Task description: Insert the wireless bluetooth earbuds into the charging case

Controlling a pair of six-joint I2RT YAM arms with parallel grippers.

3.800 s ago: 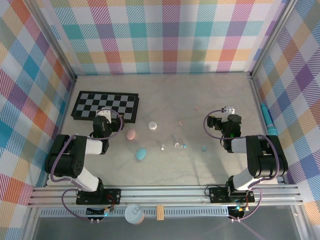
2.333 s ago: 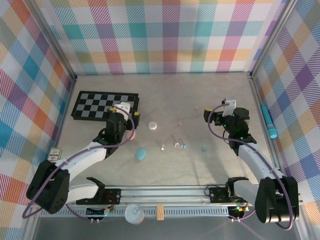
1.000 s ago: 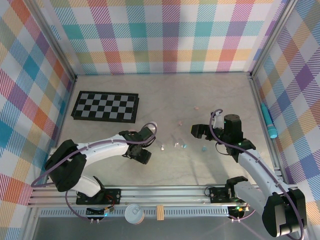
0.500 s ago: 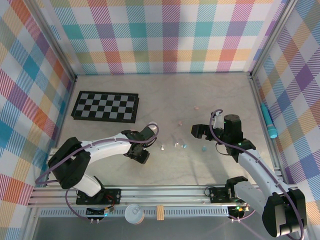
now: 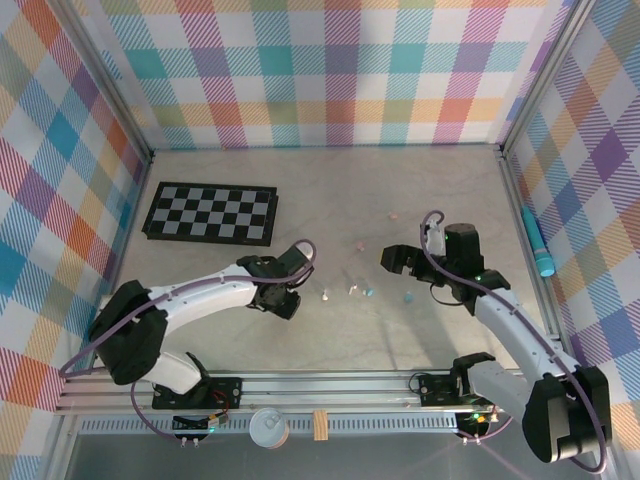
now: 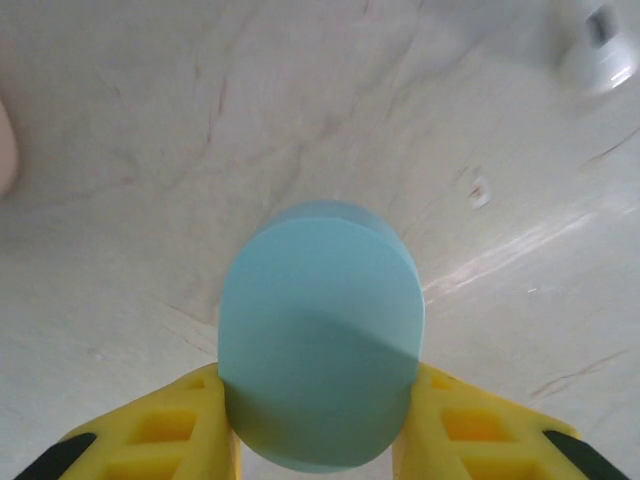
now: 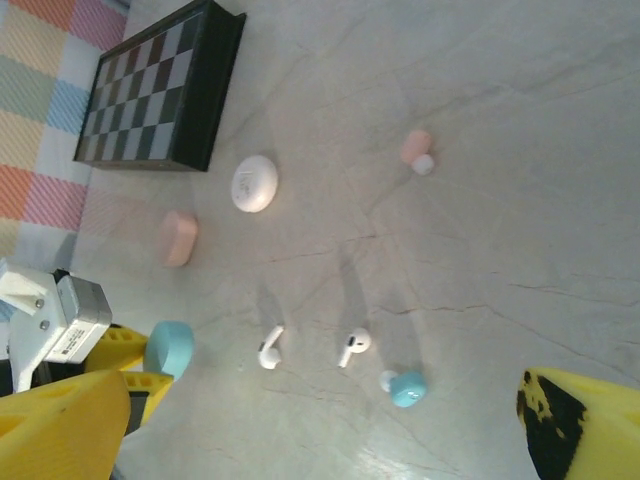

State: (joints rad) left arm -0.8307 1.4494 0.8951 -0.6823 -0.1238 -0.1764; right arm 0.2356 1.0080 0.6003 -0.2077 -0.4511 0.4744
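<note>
While clamping the light blue case [image 6: 320, 320] in the left gripper [image 6: 320, 425], held the right gripper [image 5: 393, 258] wide apart above the surface [image 7: 500, 150], near white earbuds [image 7: 352, 345].

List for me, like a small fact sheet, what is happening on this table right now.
Left pincer: closed against both sides of the blue case
Right pincer: open, holding nothing
Loose on the table: white earbud, second white earbud, blue earbud, pink earbud
Other cases: white case, pink case
Also there: chessboard
</note>
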